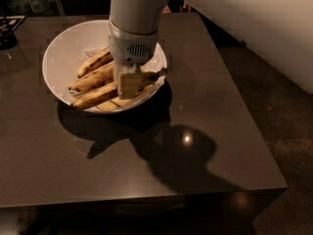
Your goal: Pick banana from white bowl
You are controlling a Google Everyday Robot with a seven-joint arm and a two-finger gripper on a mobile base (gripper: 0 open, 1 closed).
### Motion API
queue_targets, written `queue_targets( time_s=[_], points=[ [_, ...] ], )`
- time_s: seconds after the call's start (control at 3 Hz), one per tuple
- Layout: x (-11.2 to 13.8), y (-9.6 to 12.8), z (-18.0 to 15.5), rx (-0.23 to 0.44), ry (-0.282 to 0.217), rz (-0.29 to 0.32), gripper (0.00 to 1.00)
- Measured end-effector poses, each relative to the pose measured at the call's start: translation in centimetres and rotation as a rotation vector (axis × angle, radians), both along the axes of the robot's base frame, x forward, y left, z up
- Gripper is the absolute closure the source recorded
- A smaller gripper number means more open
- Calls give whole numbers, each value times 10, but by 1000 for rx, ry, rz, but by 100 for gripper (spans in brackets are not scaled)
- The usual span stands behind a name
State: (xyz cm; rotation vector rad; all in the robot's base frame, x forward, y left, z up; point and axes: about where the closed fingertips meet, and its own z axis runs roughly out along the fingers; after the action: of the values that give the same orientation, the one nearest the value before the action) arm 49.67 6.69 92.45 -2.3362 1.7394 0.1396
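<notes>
The wide white bowl (57,50) stands on the dark table at the back left and holds several yellow bananas with brown streaks. My gripper (131,85) reaches straight down into the right half of the bowl. It is shut on the banana (149,78), whose dark stem sticks out to the right over the bowl's rim. The gripper hides the middle of this banana. The other bananas (93,80) lie side by side to the gripper's left.
The dark brown table (210,131) has its right edge and front edge in view, with floor (288,146) beyond on the right. A dark object (7,33) stands at the table's far left. My white arm fills the upper right.
</notes>
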Motion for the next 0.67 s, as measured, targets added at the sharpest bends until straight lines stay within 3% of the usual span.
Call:
queue_targets(
  time_s=[0.67],
  points=[
    [-61, -25, 22, 53, -28, -71, 100]
  ],
)
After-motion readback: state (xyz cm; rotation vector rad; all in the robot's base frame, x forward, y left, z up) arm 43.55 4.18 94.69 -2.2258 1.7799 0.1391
